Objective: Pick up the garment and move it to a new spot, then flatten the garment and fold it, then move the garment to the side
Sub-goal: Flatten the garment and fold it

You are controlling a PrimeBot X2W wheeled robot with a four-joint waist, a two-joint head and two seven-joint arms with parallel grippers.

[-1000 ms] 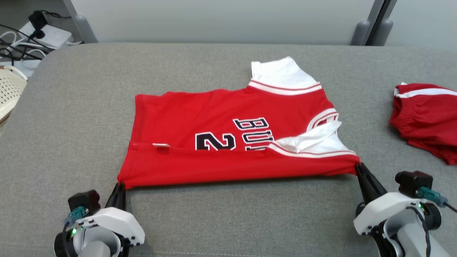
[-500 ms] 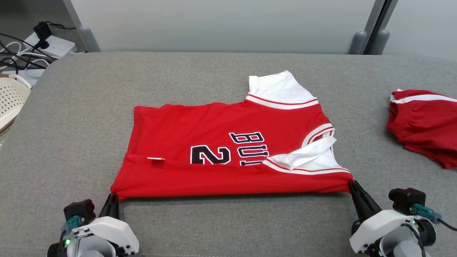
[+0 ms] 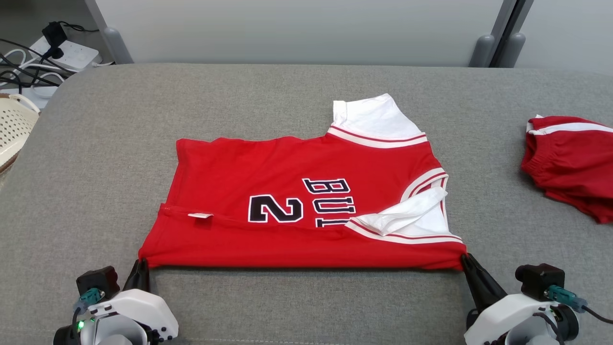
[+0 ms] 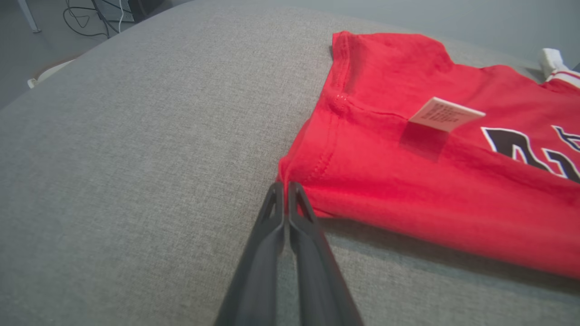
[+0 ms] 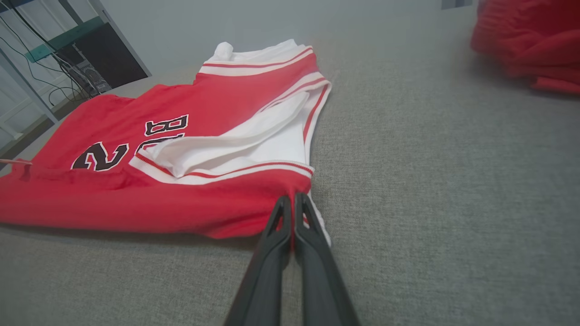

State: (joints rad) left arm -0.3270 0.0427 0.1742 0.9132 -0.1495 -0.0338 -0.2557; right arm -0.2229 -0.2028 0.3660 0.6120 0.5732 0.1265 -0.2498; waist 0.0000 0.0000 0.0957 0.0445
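Two corners of the garment [image 3: 287,191], a red jersey with white trim, are pinched in the head view. The left gripper [image 3: 141,265] at 7 o'clock has its dark fingers pressed together on the hem corner. The right gripper [image 3: 465,261] at 5 o'clock is clamped the same way on the corner at the shoulder end. The near edge runs taut between them, with a thin shadow under it. The garment lies across the middle of the grey cushion [image 3: 287,86], its near part folded over so the letters are partly covered. Some red shorts [image 3: 565,158] sit at 3 o'clock, well apart from it. A pale basket [image 3: 14,124] shows at 9 o'clock and a white power strip [image 3: 67,48] with cables at 11 o'clock, both off the cushion.

From the left wrist view, the two fingers meet at their tips with the red hem corner nipped between them. The fabric spreads off toward 2 o'clock, where a white label [image 4: 446,114] stands up from the fold.

From the right wrist view, the fingers are closed on the red corner just below the white-and-red stripe. The garment stretches away toward 10 o'clock, with a white panel lying on top, and the red shorts are a blur at 1 o'clock.
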